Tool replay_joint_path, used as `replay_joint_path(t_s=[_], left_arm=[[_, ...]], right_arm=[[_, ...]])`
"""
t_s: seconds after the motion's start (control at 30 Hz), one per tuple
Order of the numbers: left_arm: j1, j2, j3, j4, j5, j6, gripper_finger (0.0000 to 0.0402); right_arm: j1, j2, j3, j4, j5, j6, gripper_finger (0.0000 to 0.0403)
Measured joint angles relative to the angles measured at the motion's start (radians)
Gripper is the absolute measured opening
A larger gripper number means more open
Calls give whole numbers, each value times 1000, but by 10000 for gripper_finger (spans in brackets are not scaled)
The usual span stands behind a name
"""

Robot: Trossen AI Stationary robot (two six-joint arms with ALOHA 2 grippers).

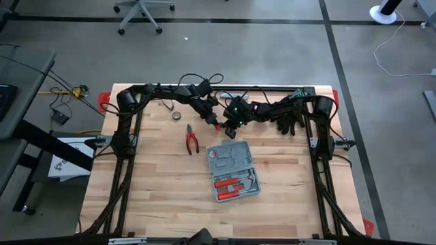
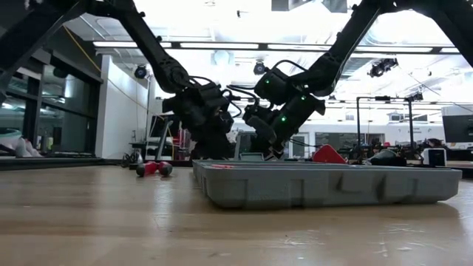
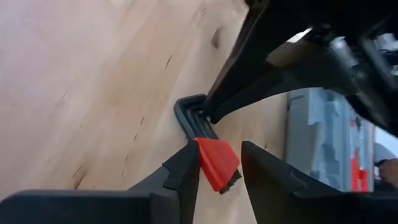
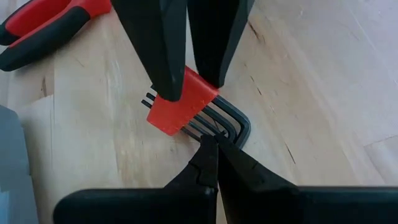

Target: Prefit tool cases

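Observation:
The blue-grey tool case (image 1: 231, 171) lies open on the table, with red-handled tools (image 1: 234, 182) in its near half; in the low view its wall (image 2: 325, 186) stands in front. Just beyond its far edge, both grippers meet at a small hex key set (image 1: 220, 126): a red holder with black L-shaped keys. My left gripper (image 3: 219, 155) is part open over the red holder. My right gripper (image 4: 214, 142) is shut on the black keys. I cannot tell whether the set touches the wood. My left gripper's two fingers stand apart over the red holder (image 3: 214, 163), not pinching it yet. The fingers slant down from the table's far left. My right gripper pinches the black keys at their bend (image 4: 233, 127), just past the holder, between its fingertips. Its fingers slant down from the far right and face the left gripper.
Red-and-black pliers (image 1: 192, 139) lie left of the case, also showing in the right wrist view (image 4: 43, 28). A small tape roll (image 1: 176, 116) sits near the far left. Black gloves (image 1: 286, 121) lie by the right arm's base. Bare wood spreads near and left of the case.

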State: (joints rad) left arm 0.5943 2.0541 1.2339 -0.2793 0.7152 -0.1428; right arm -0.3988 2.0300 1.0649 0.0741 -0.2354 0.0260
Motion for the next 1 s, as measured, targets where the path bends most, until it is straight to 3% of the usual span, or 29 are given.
replay_joint_path(t_s=[0.4, 0.77, 1.0], left_arm=[[-8, 1, 0, -15, -9, 12, 87], [-2, 1, 0, -22, 25, -76, 80], [19, 1, 0, -117, 20, -76, 80]], right_arm=[[0, 0, 0, -1, 1, 0, 0], [0, 0, 1, -4, 1, 0, 0], [0, 0, 2, -9, 0, 0, 0]])
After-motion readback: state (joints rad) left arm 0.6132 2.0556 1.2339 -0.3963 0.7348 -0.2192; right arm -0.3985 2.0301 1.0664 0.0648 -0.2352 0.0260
